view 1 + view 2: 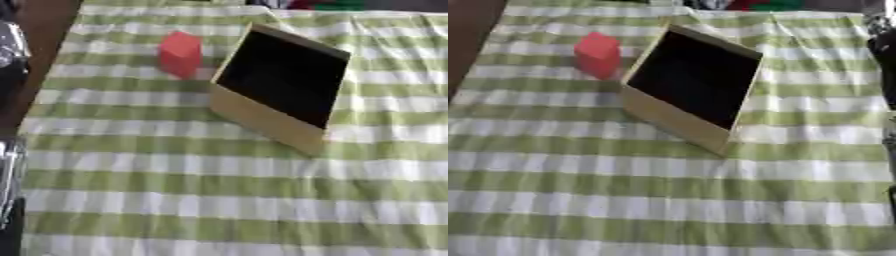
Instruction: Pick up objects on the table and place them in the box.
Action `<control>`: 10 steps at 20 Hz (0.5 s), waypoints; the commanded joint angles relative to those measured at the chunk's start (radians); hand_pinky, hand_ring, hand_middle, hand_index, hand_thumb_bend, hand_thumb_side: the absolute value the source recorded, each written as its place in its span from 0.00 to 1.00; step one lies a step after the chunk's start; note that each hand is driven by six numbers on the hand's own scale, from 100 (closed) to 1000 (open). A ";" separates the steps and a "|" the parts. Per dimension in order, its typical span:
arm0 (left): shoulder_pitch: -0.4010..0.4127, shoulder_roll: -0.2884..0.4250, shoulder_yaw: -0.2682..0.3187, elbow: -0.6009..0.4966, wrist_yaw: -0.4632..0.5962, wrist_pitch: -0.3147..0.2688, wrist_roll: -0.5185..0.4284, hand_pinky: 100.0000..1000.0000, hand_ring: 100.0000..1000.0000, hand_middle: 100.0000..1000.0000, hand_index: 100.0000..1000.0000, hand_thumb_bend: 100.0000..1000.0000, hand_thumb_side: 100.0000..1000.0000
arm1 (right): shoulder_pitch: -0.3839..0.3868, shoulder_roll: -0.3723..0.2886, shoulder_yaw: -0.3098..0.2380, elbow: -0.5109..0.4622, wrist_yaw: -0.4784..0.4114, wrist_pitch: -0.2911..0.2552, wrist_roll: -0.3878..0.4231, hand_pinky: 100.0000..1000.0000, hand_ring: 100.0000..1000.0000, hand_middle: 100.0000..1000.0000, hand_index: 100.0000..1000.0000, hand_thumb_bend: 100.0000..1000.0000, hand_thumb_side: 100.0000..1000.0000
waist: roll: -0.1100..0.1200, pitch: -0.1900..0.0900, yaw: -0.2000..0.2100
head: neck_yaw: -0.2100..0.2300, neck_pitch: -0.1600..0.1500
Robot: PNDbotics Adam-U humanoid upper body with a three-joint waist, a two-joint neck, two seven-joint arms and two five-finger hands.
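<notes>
Red block [180,54] standing on the green-and-white striped cloth [236,200], in the far left part of the table, just beside the box's left wall and apart from it by a narrow strip of cloth. Tan box [262,119] lying askew to the stripes, open top facing up, dark inside, nothing visible in it; near wall pale and lit, far rim thin and brown. Touched by no hand, either of them. At the left edge of the left eye view, dark and silver arm parts [10,45] beside the table, well apart from block and box, with more silver and black lower down the same edge [9,180]; too blurred to make out a left hand or the set of its fingers, so cannot tell how far open. At the right edge of the right eye view, a black and silver arm section [883,45] over the cloth's far right side, again well apart from the box; right hand's opening likewise impossible to tell, nothing seen held. Dark brown floor or table edge [44,30] beyond the cloth's left border
</notes>
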 commanded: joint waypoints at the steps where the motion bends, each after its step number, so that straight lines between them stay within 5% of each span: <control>1: -0.010 0.009 0.004 -0.019 -0.003 -0.002 -0.003 1.00 0.55 0.60 0.84 0.11 0.02 | -0.009 -0.020 -0.008 -0.020 -0.001 0.000 0.002 0.90 0.74 0.66 0.87 0.00 0.44 | 0.003 -0.025 -0.002 | 0.001 -0.001; 6: -0.016 0.028 0.003 -0.019 -0.011 0.005 -0.011 0.99 0.55 0.60 0.84 0.13 0.00 | -0.008 -0.020 -0.007 -0.020 -0.001 0.000 0.002 0.90 0.74 0.66 0.87 0.00 0.44 | 0.005 -0.030 -0.002 | 0.000 0.004; 10: -0.061 0.146 -0.007 -0.019 -0.090 0.084 -0.081 0.89 0.55 0.61 0.84 0.14 0.00 | -0.002 -0.022 -0.005 -0.020 -0.002 0.003 0.005 0.90 0.74 0.66 0.87 0.00 0.44 | 0.010 -0.045 -0.001 | -0.004 0.011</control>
